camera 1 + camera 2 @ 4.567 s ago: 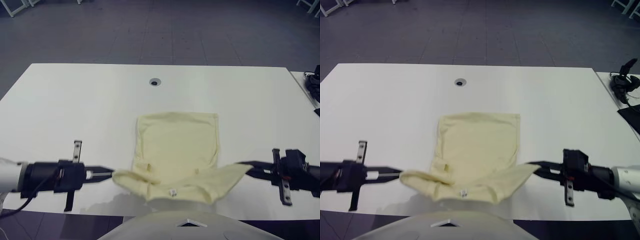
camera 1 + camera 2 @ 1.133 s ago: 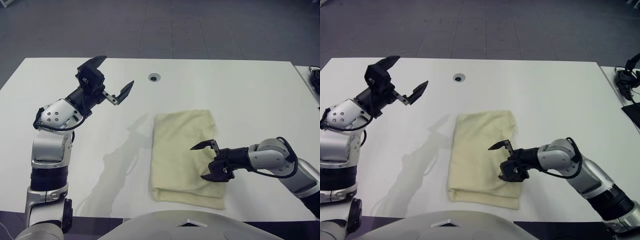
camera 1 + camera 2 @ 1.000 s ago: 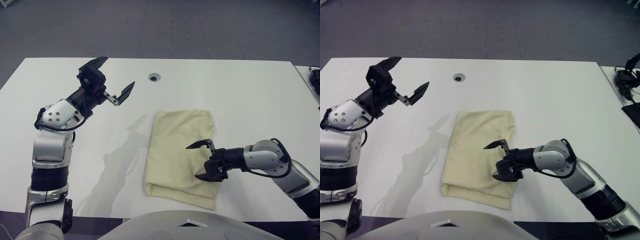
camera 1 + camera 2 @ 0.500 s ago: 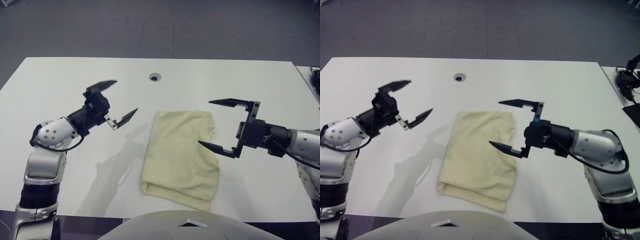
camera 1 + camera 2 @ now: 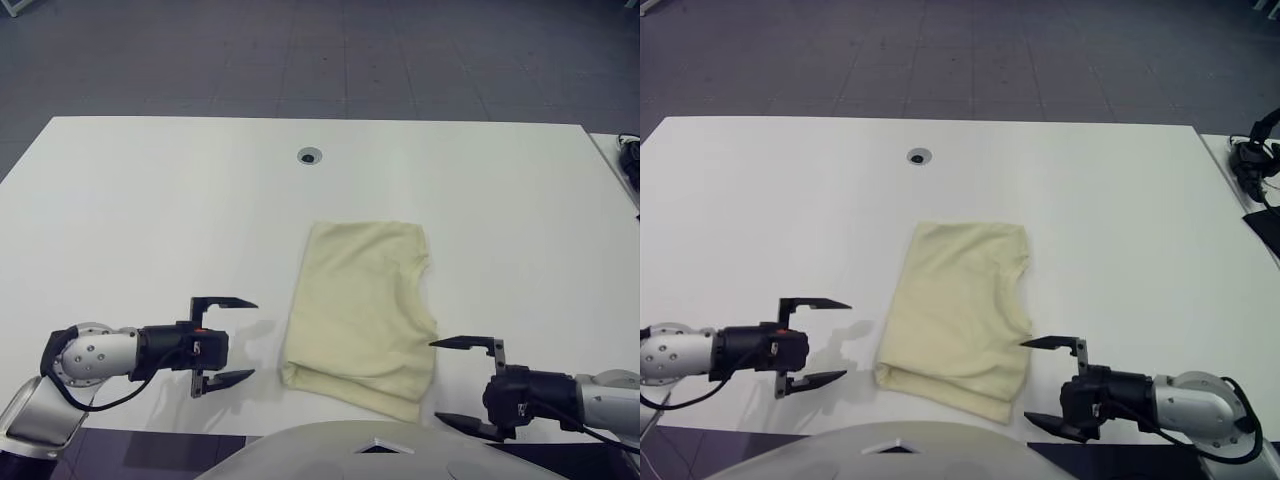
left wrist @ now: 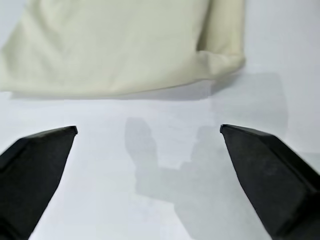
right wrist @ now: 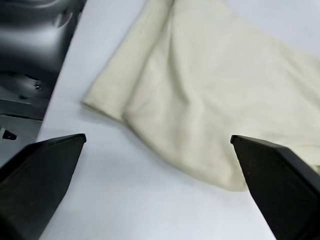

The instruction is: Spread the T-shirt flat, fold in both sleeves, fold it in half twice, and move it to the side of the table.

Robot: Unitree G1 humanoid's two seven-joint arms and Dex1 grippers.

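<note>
- Left pincer [image 5: 252,338], black with two pointed fingers, is released and holds nothing. It sits low over the near left part of the big white rectangular tabletop [image 5: 150,200].
- Pale yellow cloth T-shirt [image 5: 362,310], folded into a compact oblong, lies flat on the tabletop a little right of the middle, toward the near edge. Its thick, layered fold faces the near side, and a shallow notch shows on its right edge.
- Right pincer [image 5: 435,380], of the same black make, is also released with nothing in it. It hangs just beside the shirt's near right corner, its tips turned toward the cloth. In the right wrist view that corner lies ahead of the spread fingers.
- The left pincer's tips point at the shirt's near left corner, with a strip of bare tabletop between them and the cloth.
- A small round dark-rimmed hole [image 5: 310,156] sits in the far middle of the tabletop, well apart from the shirt.
</note>
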